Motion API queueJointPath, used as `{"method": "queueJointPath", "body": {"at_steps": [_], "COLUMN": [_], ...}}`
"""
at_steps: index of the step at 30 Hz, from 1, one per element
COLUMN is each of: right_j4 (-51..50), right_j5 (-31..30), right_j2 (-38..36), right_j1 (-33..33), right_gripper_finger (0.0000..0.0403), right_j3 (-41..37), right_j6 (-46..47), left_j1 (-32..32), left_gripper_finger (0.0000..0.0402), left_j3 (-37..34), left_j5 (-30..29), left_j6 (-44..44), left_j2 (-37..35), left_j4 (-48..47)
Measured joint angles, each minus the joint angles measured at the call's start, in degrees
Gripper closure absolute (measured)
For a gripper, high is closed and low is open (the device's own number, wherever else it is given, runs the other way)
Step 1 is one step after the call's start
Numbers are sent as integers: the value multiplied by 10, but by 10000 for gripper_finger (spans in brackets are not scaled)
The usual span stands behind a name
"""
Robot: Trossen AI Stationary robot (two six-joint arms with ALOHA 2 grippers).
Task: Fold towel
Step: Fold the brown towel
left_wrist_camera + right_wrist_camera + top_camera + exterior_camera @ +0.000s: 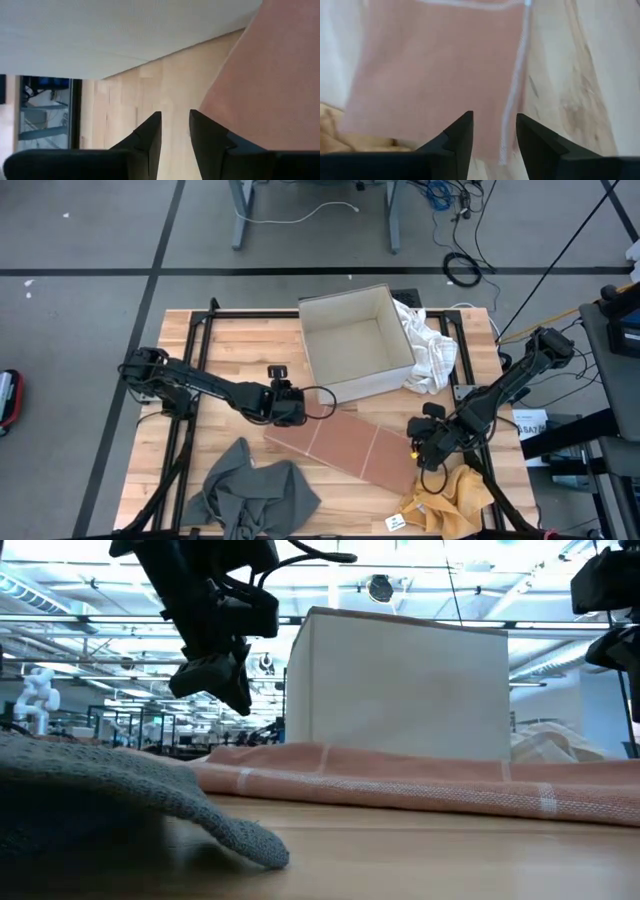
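Your tabletop (pixel 215 355) is light wooden planks, and the biggest thing on it is the open white box (pixel 355 340) standing at the far middle. Just in front of that box lies the pink towel (pixel 345 448), folded into a long flat strip that runs slantwise across the middle of the tabletop; in the low view it lies flat before the box. At the near left edge you have a crumpled grey cloth (pixel 250 495), well apart from the box. A bunched white cloth (pixel 430 350) sits against the box's right side, and a rumpled yellow cloth (pixel 455 498) lies by the towel's near right end.

Your left gripper (pixel 290 408) hovers at the towel's left end, between the towel and the box, its jaws a narrow gap apart and holding nothing. Your right gripper (pixel 428 448) is at the towel's right end, beside the yellow cloth, jaws parted and empty over the towel's edge.
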State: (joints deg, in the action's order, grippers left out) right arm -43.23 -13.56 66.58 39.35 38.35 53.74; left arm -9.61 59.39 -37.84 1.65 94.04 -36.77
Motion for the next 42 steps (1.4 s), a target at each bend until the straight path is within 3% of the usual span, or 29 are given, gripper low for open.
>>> {"method": "queueJointPath", "body": {"at_steps": [8, 16, 22, 30, 42], "right_j4": [125, 163, 190, 274, 368], "right_j5": [0, 1, 1, -30, 4], "right_j2": [0, 0, 0, 15, 150], "right_j1": [0, 4, 31, 78, 120], "right_gripper_finger": [268, 268, 268, 268, 268], "right_j3": [0, 0, 0, 0, 0], "right_j6": [-58, -75, -65, -64, 11], "left_j1": [-7, -61, -102, -115, -113], "left_gripper_finger": [296, 296, 296, 296, 296], "left_j3": [0, 0, 0, 1, 7], "left_j5": [183, 259, 265, 265, 291], "left_j6": [14, -14, -57, -76, -92], "left_j2": [0, 0, 2, 14, 158], "left_j4": [46, 207, 325, 406, 559]}}
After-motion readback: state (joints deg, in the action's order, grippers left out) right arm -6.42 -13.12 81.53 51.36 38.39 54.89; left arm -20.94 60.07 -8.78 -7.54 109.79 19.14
